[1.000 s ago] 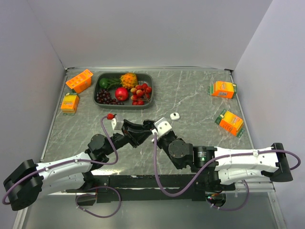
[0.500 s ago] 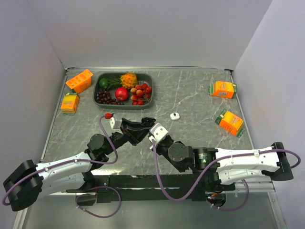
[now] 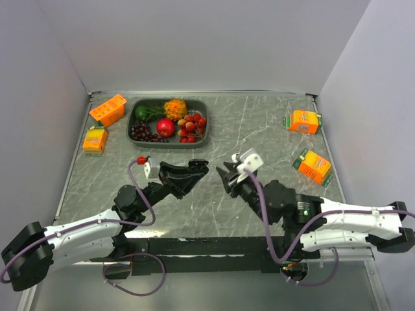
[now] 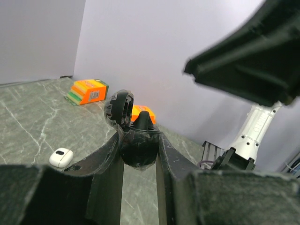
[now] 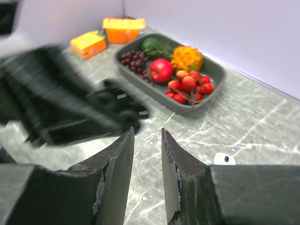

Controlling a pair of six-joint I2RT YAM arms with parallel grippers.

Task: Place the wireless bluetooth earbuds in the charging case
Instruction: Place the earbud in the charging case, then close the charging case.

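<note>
Nearest, left fingers clenched on the black case, lid up, a black earbud poking up out of it; right fingers parted with nothing between, tips near the left ones. Small white case lies on the bench past them; fruit tray and orange boxes sit further back.

In the top view the tray, with fruit in it, sits upper centre-left on the table. Left of it lie 2 boxes, the far-left box behind the near-left box. At the right edge, the far-right box lies behind the near-right box. Mid-frame, the charging case sits between the fingers of the left gripper. The right gripper is just right of it, apart.
</note>
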